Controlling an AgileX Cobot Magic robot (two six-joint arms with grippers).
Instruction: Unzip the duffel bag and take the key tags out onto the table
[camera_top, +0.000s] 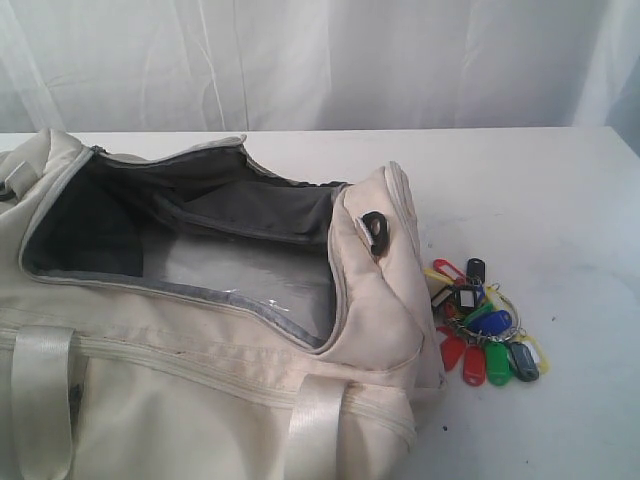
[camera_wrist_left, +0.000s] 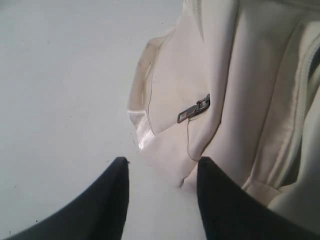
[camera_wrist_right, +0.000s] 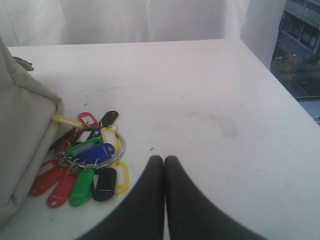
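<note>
In the exterior view the duffel bag (camera_top: 200, 390) fills the left and lower part of the frame, its top zipper open and the grey lining (camera_top: 250, 215) exposed. The key tags (camera_top: 483, 325) lie on the table (camera_top: 560, 190) at the lower right of centre, just beside the bag's right end, so the task looks essentially complete. Neither arm shows in this view. The tags seem light, hard plastic pieces hanging loosely on metal rings. They would probably splay and slide on the smooth top, so the ring cluster at the middle looks a surer hold than any 1 tag. The bag looks soft and floppy and would likely sag wherever it is pinched. In the left wrist view the left gripper (camera_wrist_left: 162, 167) hangs with its 2 dark fingers about half open and nothing between them. It hovers over bare table at the bag's edge, and 1 finger overlaps the cream fabric, though contact cannot be judged. A metal zipper pull (camera_wrist_left: 193, 111) and a webbing strap (camera_wrist_left: 140, 112) lie beyond it on the bag's side. In the right wrist view the right gripper (camera_wrist_right: 164, 161) has its fingers pressed together, grasping nothing. It sits above the table near the tags but apart from them, and the tags rest against the bag's end.
</note>
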